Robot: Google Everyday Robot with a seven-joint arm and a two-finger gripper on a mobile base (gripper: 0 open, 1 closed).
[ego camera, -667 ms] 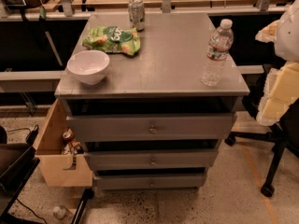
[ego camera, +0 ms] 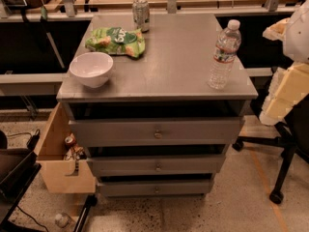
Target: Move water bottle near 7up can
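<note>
One gripper (ego camera: 280, 30) hangs at right edge, apart from water bottle (ego camera: 223, 57)

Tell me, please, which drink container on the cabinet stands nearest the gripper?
The clear, white-capped water bottle on the right of the cabinet; the 7up can stands far back left. The gripper is at the view's right edge.

gripper finger: cream blocky segments, ribbed white side
cover (ego camera: 298, 33): white, rounded
gripper (ego camera: 276, 30): pale cream, upper right edge of view
</note>
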